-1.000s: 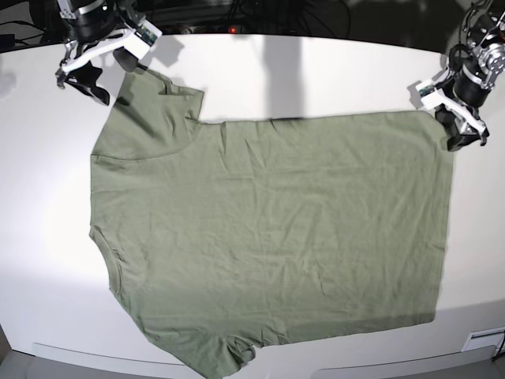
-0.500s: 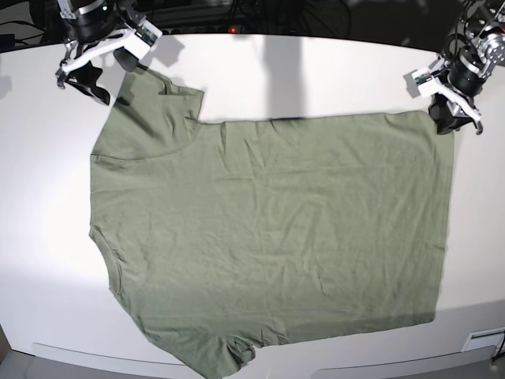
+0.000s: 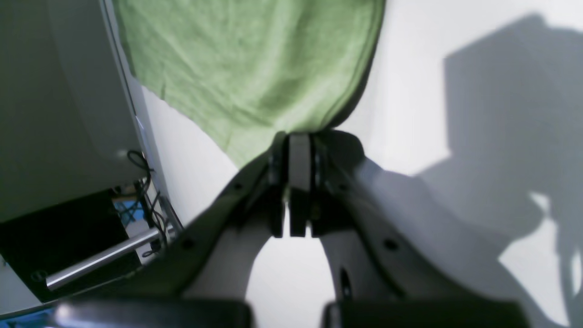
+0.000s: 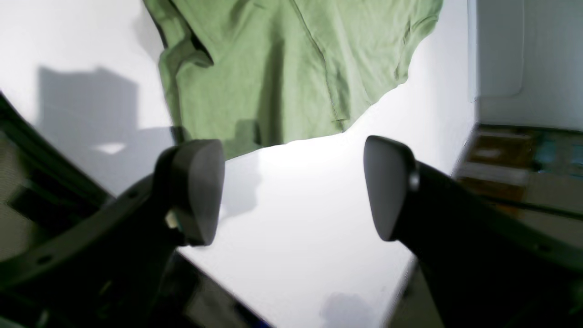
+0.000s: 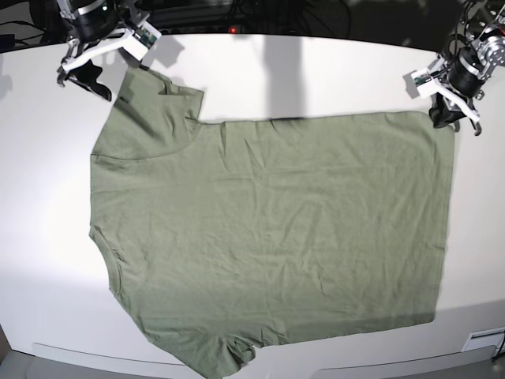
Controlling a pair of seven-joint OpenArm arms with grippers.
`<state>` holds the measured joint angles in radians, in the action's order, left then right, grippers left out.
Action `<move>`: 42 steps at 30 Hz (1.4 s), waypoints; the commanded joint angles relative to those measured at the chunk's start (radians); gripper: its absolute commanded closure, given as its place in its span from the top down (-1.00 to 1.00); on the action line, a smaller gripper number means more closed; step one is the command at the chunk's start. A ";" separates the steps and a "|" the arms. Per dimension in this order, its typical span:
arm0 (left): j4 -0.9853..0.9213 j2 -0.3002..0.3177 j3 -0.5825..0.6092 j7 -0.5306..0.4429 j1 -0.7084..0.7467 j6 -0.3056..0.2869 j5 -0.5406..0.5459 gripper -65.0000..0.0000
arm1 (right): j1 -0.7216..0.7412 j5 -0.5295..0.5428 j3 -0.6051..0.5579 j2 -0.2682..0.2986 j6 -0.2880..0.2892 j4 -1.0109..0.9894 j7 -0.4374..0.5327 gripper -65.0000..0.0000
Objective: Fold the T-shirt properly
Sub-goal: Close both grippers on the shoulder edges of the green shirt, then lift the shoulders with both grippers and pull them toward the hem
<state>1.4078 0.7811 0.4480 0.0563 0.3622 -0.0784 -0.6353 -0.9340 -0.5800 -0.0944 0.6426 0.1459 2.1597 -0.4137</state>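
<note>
The T-shirt point(image 5: 268, 237) lies flat across the white surface point(image 5: 316, 71), hem corner toward the far right corner. The left tool point(image 3: 291, 141) is pinched on that corner; the right tool point(image 4: 291, 187) gapes wide just off the far sleeve. Grasping step: the right must probably close on the sleeve before lifting.

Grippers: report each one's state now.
Left gripper: shut on the T-shirt, at its hem corner.
Right gripper: open, holding nothing, beside the sleeve.
</note>
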 commanded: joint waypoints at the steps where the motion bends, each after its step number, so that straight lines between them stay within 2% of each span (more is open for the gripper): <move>1: -0.014 -0.005 0.026 0.026 0.034 -0.085 0.006 -1.00 | -0.008 0.023 0.003 0.008 -0.018 0.011 0.006 0.45; 4: -0.014 -0.005 0.026 0.025 0.034 -0.085 0.007 -1.00 | 0.021 0.091 0.003 0.008 -0.001 -0.022 0.010 0.45; 11: -0.014 -0.005 0.026 0.026 0.034 -0.085 0.006 -1.00 | 0.137 0.169 0.002 0.002 0.079 -0.169 0.014 0.45; 16: -0.014 -0.005 0.026 0.026 0.034 -0.085 0.007 -1.00 | 0.155 0.225 0.002 0.002 0.176 -0.226 0.031 0.45; 33: -0.014 -0.005 0.026 0.026 0.034 -0.085 0.007 -1.00 | 0.257 0.214 0.002 0.003 0.177 -0.354 0.079 0.42; 36: -0.014 -0.005 0.026 0.026 0.034 -0.085 0.007 -1.00 | 0.257 0.211 0.002 0.003 0.217 -0.354 0.093 0.41; 38: -0.014 -0.005 0.026 0.026 0.034 -0.085 0.007 -1.00 | 0.257 0.173 -0.002 0.003 0.260 -0.354 0.113 0.27; 42: -0.014 -0.005 0.026 0.026 0.034 -0.085 0.007 -1.00 | 0.257 0.105 -0.029 0.003 0.288 -0.354 0.132 -0.11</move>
<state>1.4094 0.7807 0.4480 0.0666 0.3626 -0.0784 -0.6350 -0.6704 -0.4725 -0.1261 0.6346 0.4244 1.7992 -0.2863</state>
